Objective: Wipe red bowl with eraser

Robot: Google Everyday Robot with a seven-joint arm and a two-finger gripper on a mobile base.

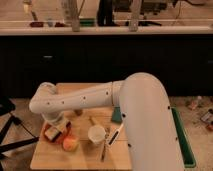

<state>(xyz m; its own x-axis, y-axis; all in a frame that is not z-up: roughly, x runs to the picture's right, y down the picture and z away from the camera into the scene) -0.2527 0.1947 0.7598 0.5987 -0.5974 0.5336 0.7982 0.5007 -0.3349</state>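
**Tool low over the red bowl at the table's left side**

The tool (55, 128) hangs at the end of the white arm (82, 99), which reaches in from the right and bends down at the left part of the table (50, 161). It sits directly above the red bowl (59, 140), very close to its surface. I cannot tell whether the tool is open or closed; its lower end merges with what lies beneath it.

Right at the tool's lower end is the eraser (50, 134), a pale block with a dark edge. It lies inside the outline of the red bowl, towards the bowl's left half, and seems to touch the tool from below. Whether the tool truly grips it cannot be made out.

The red bowl itself rests flat on the table near the left edge, partly covered by the tool and the eraser.

Just to the right of the bowl, on its near side, lies a round orange fruit (70, 144), touching or overlapping the bowl's rim. Further right stands a white cup (96, 134), upright, apart from the fruit. Beside the cup on the right a white-and-black marker pen (116, 134) lies slanted. Beyond the pen, further from the viewer, a teal block (116, 115) sits close against the arm's broad white body.

A green bin (181, 138) stands on the floor right of the table.
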